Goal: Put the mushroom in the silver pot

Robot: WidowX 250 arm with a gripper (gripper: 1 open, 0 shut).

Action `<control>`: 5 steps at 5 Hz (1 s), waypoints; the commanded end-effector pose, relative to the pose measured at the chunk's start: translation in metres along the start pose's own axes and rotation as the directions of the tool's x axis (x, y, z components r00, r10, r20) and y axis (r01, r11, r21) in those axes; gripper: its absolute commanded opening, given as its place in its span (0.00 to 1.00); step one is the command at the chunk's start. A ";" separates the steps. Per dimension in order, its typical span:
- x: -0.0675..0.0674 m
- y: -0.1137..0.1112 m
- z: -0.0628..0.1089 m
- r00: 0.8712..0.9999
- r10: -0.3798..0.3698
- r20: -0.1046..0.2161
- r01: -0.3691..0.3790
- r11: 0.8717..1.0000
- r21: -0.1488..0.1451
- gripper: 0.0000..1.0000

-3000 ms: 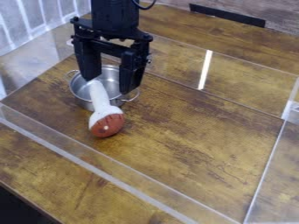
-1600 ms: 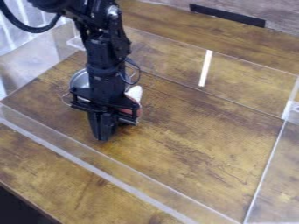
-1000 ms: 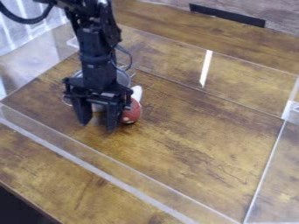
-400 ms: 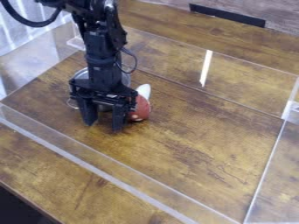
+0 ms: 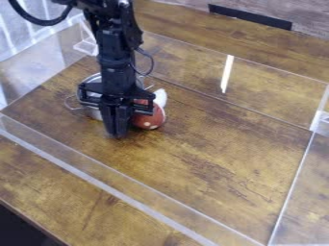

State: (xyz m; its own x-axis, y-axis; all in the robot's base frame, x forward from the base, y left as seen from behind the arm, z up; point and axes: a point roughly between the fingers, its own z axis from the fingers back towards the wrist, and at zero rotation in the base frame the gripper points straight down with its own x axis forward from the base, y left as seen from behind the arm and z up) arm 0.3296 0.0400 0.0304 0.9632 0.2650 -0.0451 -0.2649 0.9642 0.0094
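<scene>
The mushroom [image 5: 150, 116] lies on its side on the wooden table, reddish-brown cap toward the front and whitish stem pointing back. My gripper [image 5: 119, 125] stands straight down just left of it, fingers drawn together with the tips at the table. The cap rests against the right side of the fingers rather than between them. The silver pot [image 5: 85, 99] sits directly behind the gripper, mostly hidden by the arm; parts of its rim and handles show at the left and right.
Clear acrylic walls [image 5: 77, 144] fence the work area at front, left and right. A pale reflective strip [image 5: 226, 75] lies on the table to the right. A dark flat object [image 5: 251, 13] sits at the back edge.
The fingers have closed from wide open to shut. The mushroom has been nudged slightly right and back, ending beside the fingers.
</scene>
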 end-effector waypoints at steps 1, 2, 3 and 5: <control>0.014 0.010 0.013 0.999 -0.016 0.051 0.016 1.000 0.005 1.00; 0.018 0.016 0.014 0.997 -0.051 0.051 0.050 0.999 0.011 1.00; 0.022 0.020 0.013 0.996 -0.074 0.050 0.074 0.997 0.013 0.00; 0.025 0.017 0.029 0.999 -0.011 0.051 0.011 1.000 0.006 1.00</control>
State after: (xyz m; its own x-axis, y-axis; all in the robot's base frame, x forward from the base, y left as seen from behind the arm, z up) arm 0.3424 0.0576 0.0373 0.9677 0.2441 -0.0631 -0.2434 0.9698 0.0178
